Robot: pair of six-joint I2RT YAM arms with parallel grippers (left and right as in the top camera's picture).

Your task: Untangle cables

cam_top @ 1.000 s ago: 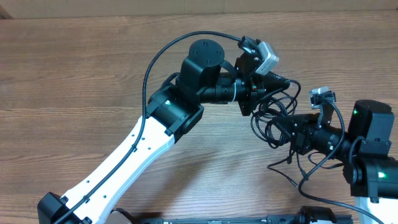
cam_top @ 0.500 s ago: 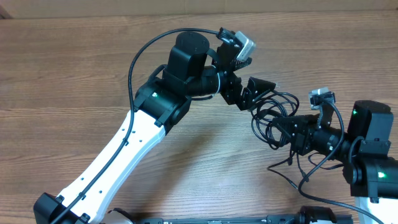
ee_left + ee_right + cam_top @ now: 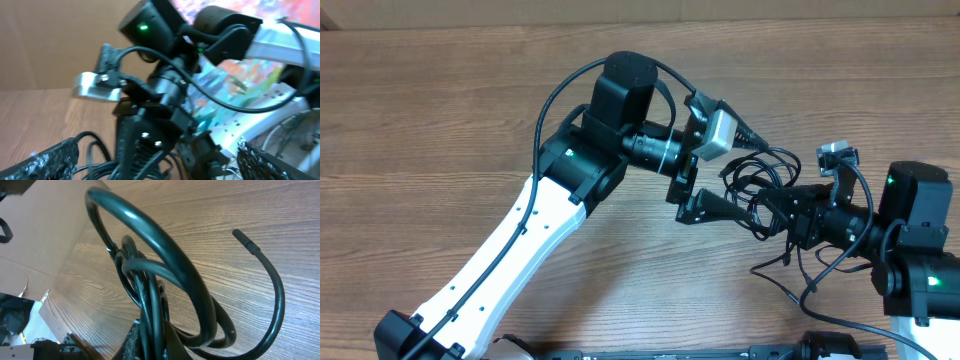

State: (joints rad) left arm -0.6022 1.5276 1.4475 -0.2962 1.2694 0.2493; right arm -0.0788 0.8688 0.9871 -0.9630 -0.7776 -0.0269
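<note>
The cables (image 3: 775, 165) form a tangled black bundle of loops at the table's right side. My right gripper (image 3: 767, 207) is shut on the bundle from the right; in the right wrist view the strands (image 3: 150, 260) rise out of the closed jaws of that gripper (image 3: 152, 347), and one free plug end (image 3: 245, 236) curls off to the right. My left gripper (image 3: 740, 178) stands wide open on the bundle's left side, facing it. In the left wrist view its fingertips (image 3: 47, 160) sit far apart, with the loops (image 3: 95, 155) and the right arm's black head between them, untouched.
Bare wooden table (image 3: 440, 120) stretches to the left and behind. The left arm's white link (image 3: 520, 260) crosses the front left. The right arm's forearm is at the right edge, with a thin black cord (image 3: 800, 288) trailing on the wood in front of it.
My left gripper has opened, let go of the bundle and drawn back left, then turned its wrist and swung toward the front beside the bundle. The right gripper has held still.
</note>
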